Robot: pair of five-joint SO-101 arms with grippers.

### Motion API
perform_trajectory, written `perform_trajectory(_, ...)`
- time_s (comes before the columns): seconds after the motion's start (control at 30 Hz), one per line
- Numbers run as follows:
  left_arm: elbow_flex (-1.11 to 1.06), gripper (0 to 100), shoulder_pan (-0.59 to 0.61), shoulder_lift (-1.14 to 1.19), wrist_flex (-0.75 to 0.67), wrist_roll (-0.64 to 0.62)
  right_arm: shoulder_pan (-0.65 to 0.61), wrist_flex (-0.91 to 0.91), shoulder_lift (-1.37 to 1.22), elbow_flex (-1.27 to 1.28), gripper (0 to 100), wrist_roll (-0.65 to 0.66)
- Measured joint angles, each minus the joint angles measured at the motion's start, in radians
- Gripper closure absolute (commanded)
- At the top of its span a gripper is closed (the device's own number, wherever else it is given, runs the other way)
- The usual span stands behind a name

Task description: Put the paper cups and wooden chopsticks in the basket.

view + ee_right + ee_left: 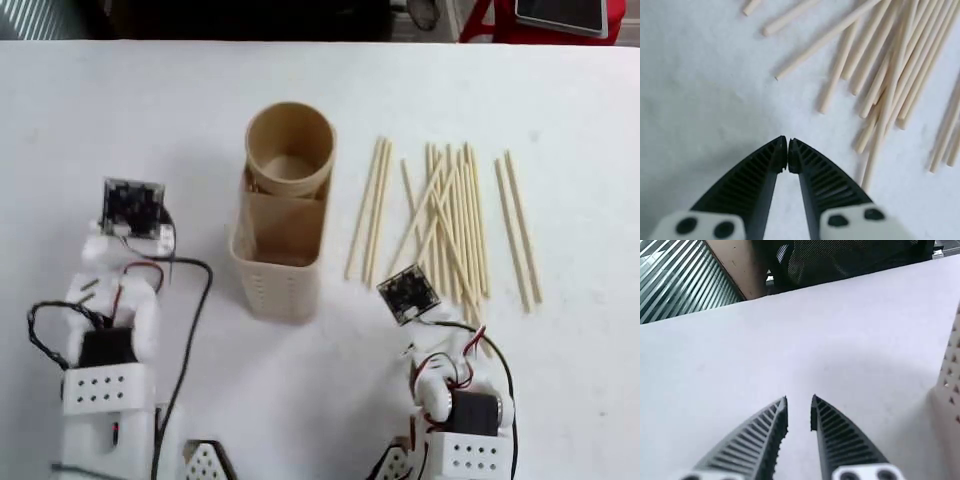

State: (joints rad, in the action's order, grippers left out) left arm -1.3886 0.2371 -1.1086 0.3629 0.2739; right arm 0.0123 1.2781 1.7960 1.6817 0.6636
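Currently: tan paper cup point(290, 148) in beige perforated basket point(275, 285), frame centre; pale wooden chopsticks point(450, 220) loose at right. Right pincer point(788, 150) closed beside them, left pincer point(799, 412) slightly parted. Next: open, grasp sticks.

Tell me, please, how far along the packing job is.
Done: a paper cup sits in the basket. In hand: nothing; the right gripper is shut and empty near the chopsticks, the left gripper open over bare table. Left: every visible chopstick lies outside the basket.
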Motion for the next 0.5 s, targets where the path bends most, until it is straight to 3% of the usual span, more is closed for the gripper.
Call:
perform_trajectory(0.27, -0.296, 90, 0.077, 0.002, -0.270, 0.083, -0.031, -0.037, 0.000, 0.000, 98.1, -0.002)
perform_trajectory(0.5, -0.299, 90, 0.167, 0.000, -0.226, 0.092, -0.071, -0.144, 0.000, 0.000, 98.1, -0.003)
